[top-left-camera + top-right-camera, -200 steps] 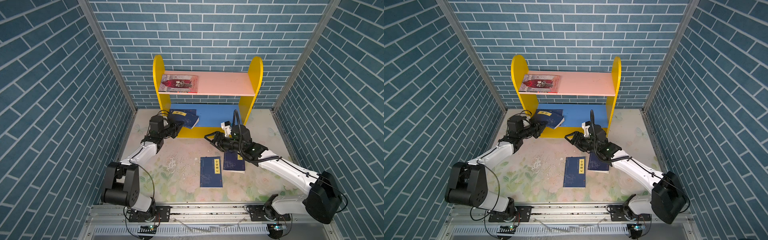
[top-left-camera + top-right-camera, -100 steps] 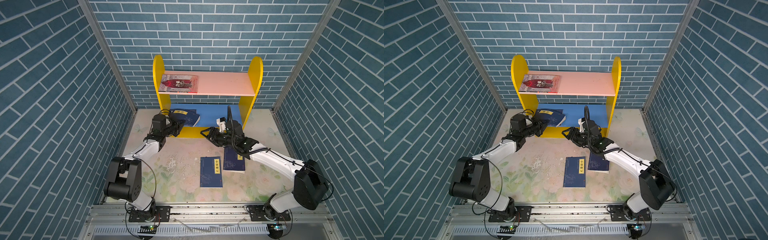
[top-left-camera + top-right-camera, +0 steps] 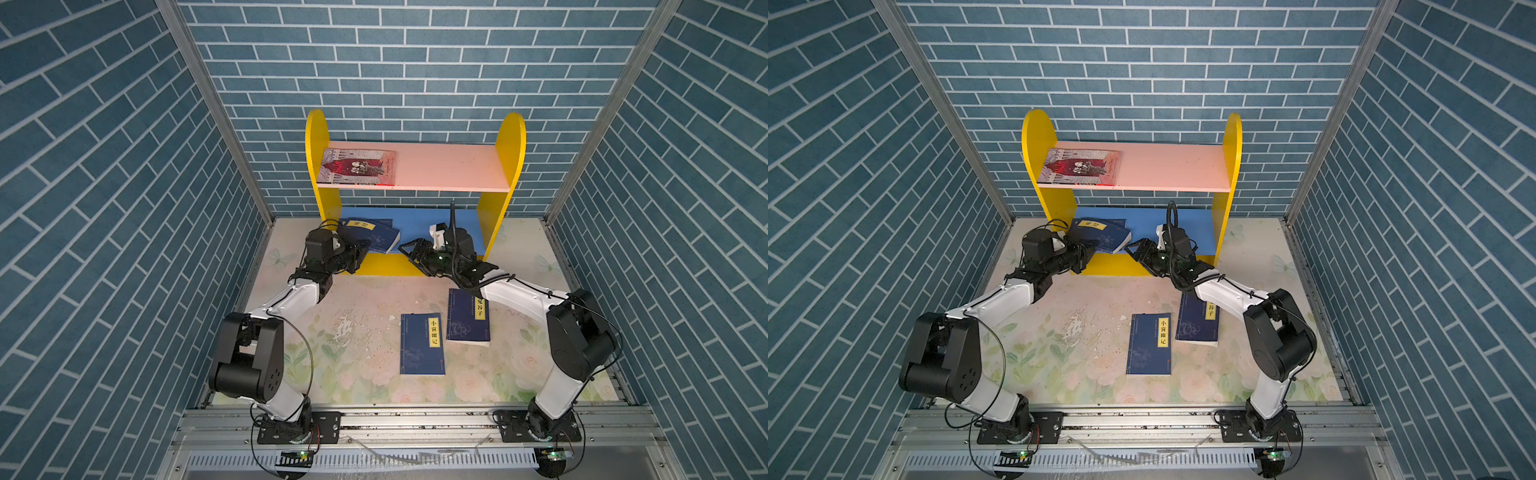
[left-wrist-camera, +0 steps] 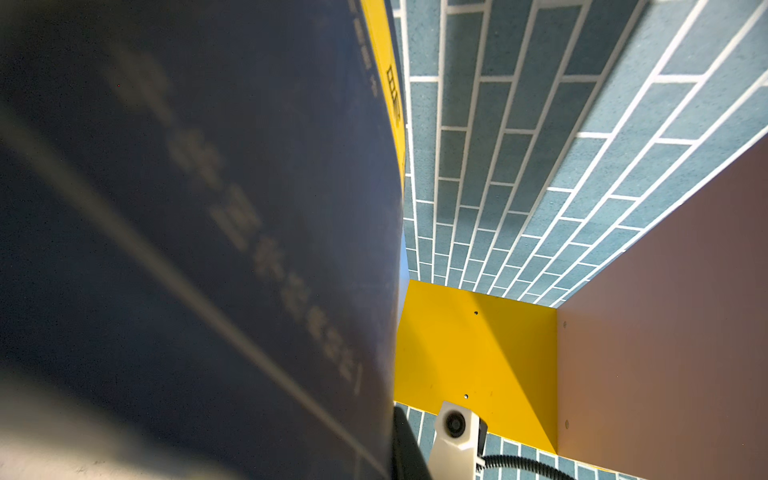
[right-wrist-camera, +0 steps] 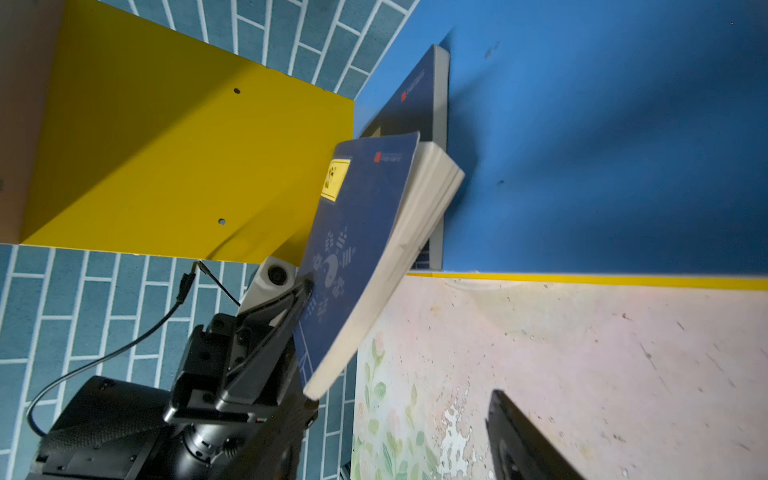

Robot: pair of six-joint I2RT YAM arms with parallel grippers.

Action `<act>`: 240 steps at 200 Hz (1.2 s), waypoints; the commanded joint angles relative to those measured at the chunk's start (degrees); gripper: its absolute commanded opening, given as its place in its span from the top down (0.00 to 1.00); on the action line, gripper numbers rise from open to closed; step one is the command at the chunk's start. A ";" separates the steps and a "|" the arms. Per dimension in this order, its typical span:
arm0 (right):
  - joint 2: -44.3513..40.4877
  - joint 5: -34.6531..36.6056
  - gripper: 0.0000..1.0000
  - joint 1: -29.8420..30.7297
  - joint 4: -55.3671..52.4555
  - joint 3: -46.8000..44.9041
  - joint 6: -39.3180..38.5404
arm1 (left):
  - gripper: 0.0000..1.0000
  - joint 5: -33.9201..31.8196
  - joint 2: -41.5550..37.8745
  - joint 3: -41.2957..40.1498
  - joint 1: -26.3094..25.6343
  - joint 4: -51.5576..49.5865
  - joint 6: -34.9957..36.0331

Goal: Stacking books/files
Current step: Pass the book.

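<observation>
Shelving a navy paperback looks to be the step in hand. On the table (image 3: 361, 299), well behind both sets of jaws, one navy book (image 3: 422, 343) and a second navy book (image 3: 468, 318) lie flat side by side, not yet stacked.

The shelf unit (image 3: 509, 158) stands ahead of the jaws. Its blue lower board (image 3: 419, 226) opens straight in front of both grippers. High above them, a red-covered book (image 3: 359, 167) lies flat on the pink top board (image 3: 449, 170).

The held paperback (image 5: 357, 232) reaches forward from the left gripper (image 3: 359, 252), whose jaws are clamped on its near corner, with one finger (image 5: 301, 293) pressed on the cover. The book is tilted. Its far end is over a flat navy book (image 5: 419, 91) already on the lower board and seems to rest on it.

The right gripper (image 3: 410, 253) hovers just beside the held paperback's free edge, jaws spread and nothing between them.

The next move probably calls for lowering the near end until the covers lie level, pushing forward so the edges line up, and only then letting go. Releasing at this tilt could leave the book skewed or overhanging the board's front. The empty jaws are well placed to nudge the side edge square.
</observation>
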 commanded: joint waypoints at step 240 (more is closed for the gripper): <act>10.58 -6.78 0.40 1.59 6.24 11.97 13.02 | 0.83 -2.24 2.13 -0.84 0.07 2.34 -1.07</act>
